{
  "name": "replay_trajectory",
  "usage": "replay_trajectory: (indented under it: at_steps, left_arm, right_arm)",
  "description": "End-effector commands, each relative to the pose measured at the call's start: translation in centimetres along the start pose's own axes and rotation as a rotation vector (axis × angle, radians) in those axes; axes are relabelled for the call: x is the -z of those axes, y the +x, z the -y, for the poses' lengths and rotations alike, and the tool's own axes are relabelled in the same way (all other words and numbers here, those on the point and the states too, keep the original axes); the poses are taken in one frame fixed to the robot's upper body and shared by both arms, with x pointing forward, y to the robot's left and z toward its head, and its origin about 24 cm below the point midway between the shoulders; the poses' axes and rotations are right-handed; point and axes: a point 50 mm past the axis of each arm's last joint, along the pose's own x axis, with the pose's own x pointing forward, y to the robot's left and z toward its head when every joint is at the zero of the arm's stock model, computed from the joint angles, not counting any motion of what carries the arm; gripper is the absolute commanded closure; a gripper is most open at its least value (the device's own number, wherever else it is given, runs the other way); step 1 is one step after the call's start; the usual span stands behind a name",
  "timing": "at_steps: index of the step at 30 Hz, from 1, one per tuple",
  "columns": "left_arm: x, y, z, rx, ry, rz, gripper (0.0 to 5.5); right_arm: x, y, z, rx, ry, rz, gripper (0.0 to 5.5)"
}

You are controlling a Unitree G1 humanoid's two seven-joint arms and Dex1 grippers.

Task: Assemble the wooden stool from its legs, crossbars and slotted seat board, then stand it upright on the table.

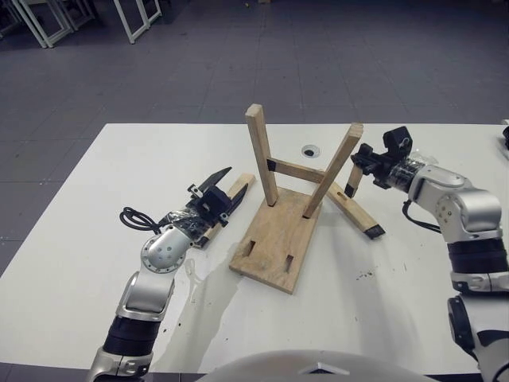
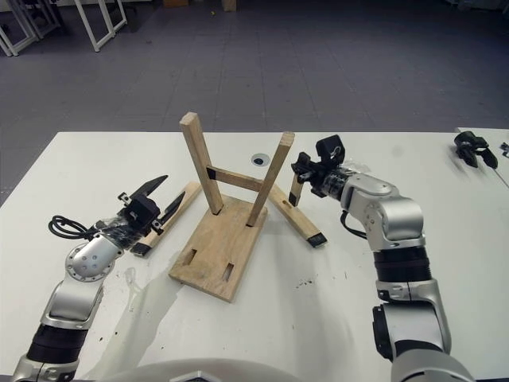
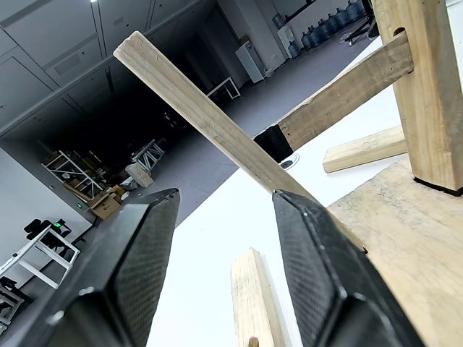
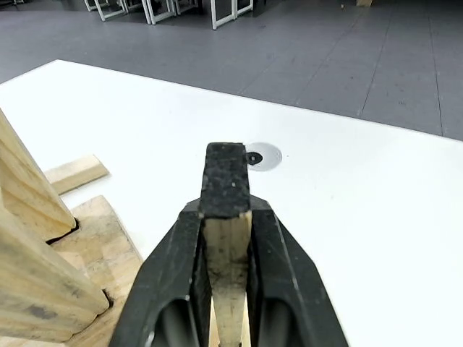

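Note:
The slotted seat board point(image 1: 274, 239) lies flat at the table's centre. Two legs point(image 1: 261, 155) point(image 1: 334, 169) stand tilted in its far slots, joined by a crossbar point(image 1: 298, 169) with black ends. A third leg point(image 1: 356, 213) lies on the table to the board's right. My right gripper point(image 1: 367, 165) is shut on a short black-tipped crossbar point(image 4: 226, 238), held just right of the right standing leg. My left gripper point(image 1: 216, 189) is open, well above a loose leg point(image 1: 237, 193) that lies left of the board; its end point(image 3: 253, 303) shows between the fingers point(image 3: 145, 253).
The board's two near slots point(image 1: 248, 248) stand unfilled. A round cable hole point(image 1: 311, 150) sits behind the stool. A black cable point(image 1: 135, 219) loops by my left arm, and a small black object point(image 2: 471, 149) lies at the far right edge.

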Motion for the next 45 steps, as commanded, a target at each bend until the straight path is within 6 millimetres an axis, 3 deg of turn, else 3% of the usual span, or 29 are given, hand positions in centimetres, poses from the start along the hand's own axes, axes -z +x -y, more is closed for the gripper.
replay_trajectory:
  at_steps: [1,10,20,24,27,30,36,45]
  left_arm:
    - [0.3,-0.1,0.3,-0.002,-0.007,-0.025,3.16]
    - [0.4,-0.1,0.3,0.002,-0.007,-0.029,3.16]
    - [0.6,-0.1,0.2,-0.008,-0.014,-0.035,3.16]
    - [0.6,0.1,0.2,-0.009,-0.018,-0.030,3.16]
    - [0.7,-0.2,0.3,-0.013,-0.023,-0.037,3.16]
    - [0.7,-0.2,0.3,-0.012,-0.027,-0.040,3.16]
    - [0.7,-0.1,0.6,-0.010,-0.034,-0.041,3.16]
    - [0.9,-0.2,0.6,-0.012,-0.039,-0.051,3.16]
  right_arm:
    - [0.3,0.8,-0.4,-0.008,0.004,-0.009,5.09]
    - [0.4,1.7,0.4,0.030,-0.007,-0.002,5.09]
    - [4.5,1.1,2.0,0.144,0.044,-0.104,5.09]
    - [7.9,0.2,2.0,0.242,0.084,-0.018,5.09]
    - [9.0,-0.6,2.2,0.284,0.102,0.020,5.09]
    - [8.6,-0.7,2.2,0.285,0.097,0.045,5.09]
    - [4.3,-0.1,2.5,0.285,0.032,0.065,5.09]
    - [3.9,0.2,2.9,0.305,0.039,-0.016,5.09]
